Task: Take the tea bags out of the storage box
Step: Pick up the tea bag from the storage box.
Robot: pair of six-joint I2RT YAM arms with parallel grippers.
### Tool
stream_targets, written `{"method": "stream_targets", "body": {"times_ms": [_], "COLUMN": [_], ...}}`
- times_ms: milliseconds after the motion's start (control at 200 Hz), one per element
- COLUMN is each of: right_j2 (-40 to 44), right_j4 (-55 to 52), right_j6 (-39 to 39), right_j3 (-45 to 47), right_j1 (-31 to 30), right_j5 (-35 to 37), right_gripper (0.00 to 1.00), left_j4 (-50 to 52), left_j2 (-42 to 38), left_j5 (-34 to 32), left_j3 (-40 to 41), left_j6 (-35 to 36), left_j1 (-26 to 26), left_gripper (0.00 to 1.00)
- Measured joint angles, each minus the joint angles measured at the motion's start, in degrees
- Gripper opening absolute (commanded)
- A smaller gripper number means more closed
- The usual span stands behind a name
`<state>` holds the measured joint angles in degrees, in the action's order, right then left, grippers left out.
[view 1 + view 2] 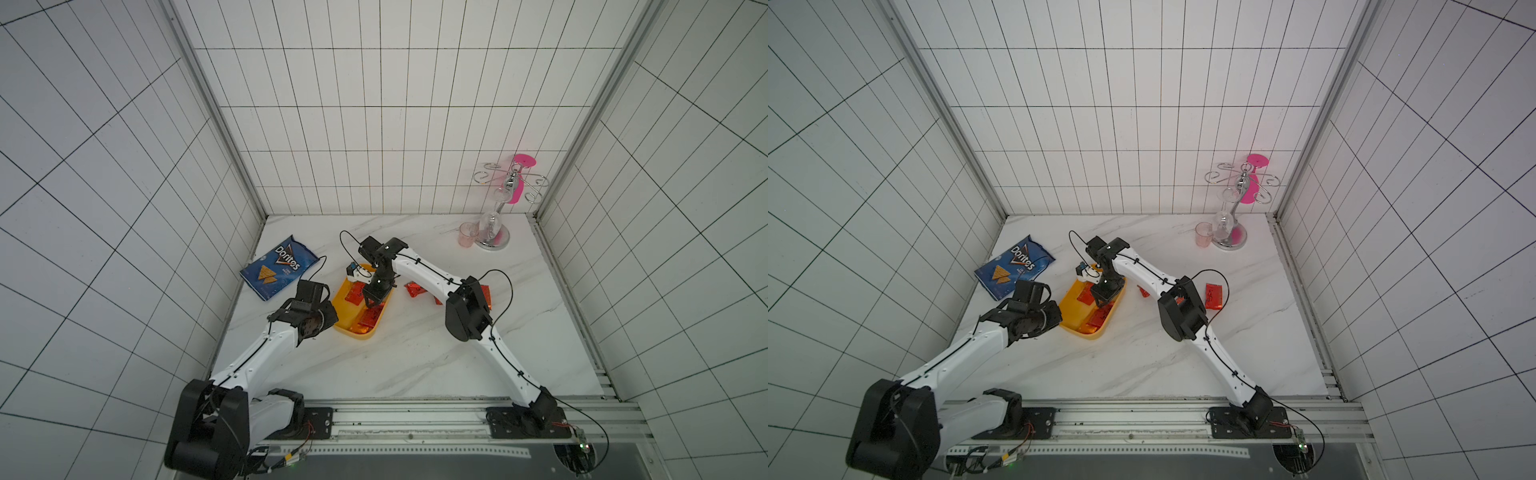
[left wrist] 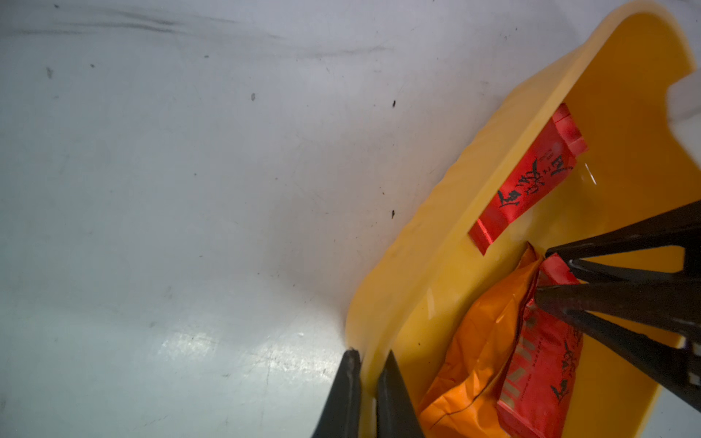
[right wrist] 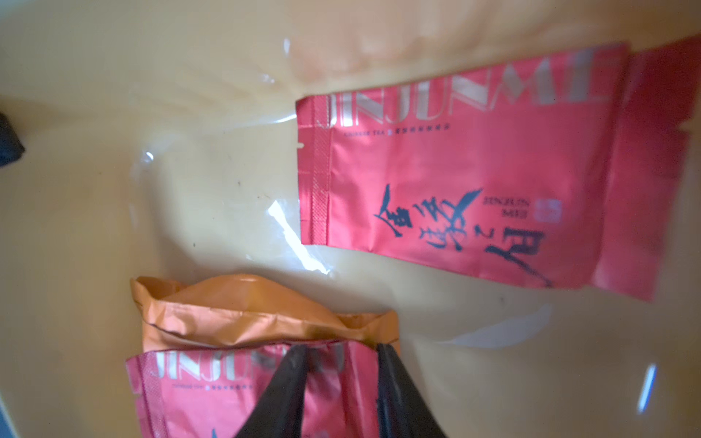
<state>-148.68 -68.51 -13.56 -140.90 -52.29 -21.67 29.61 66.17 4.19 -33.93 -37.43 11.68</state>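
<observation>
Right fingers [image 3: 339, 350] straddle the end of a red tea bag [image 3: 212, 402] inside the storage box [image 1: 343, 297].
Narrowly parted around it, grip uncertain; it overlaps the orange tea bag [image 3: 235, 307]. Only the left wrist view shows the left fingers [image 2: 371, 364] clamped on the box wall. In both top views the right arm [image 1: 419, 270] reaches steeply down.

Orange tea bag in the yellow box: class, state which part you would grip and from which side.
Probably grip the orange tea bag by its puffed, crumpled edge from above, on the side away from the red tea bag overlapping it; that edge stands exposed and raised.
</observation>
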Motion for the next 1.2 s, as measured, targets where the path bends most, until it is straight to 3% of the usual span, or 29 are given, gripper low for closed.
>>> {"method": "stream_targets", "body": {"times_ms": [110, 580, 935, 1199], "right_j2": [-0.1, 2.3, 17.0, 31.5], "right_j4": [-0.3, 0.0, 3.5, 7.8], "right_j6": [0.0, 3.2, 7.7, 11.8], "right_j3": [0.0, -0.2, 0.8, 16.2], "right_j1": [0.3, 0.1, 0.2, 2.2], "right_j5": [0.0, 0.5, 5.2, 7.7], "right_gripper": [0.0, 0.0, 0.0, 0.0], "left_j4": [0.0, 0.0, 0.0, 0.0], "left_j2": [0.0, 0.0, 0.0, 0.0], "left_j5": [0.0, 0.0, 0.0, 0.0], "left_j3": [0.0, 0.0, 0.0, 0.0], "left_j6": [0.2, 0.3, 0.2, 0.1], "left_j1": [0.0, 0.0, 0.0, 0.0], "left_gripper": [0.0, 0.0, 0.0, 0.0]}}
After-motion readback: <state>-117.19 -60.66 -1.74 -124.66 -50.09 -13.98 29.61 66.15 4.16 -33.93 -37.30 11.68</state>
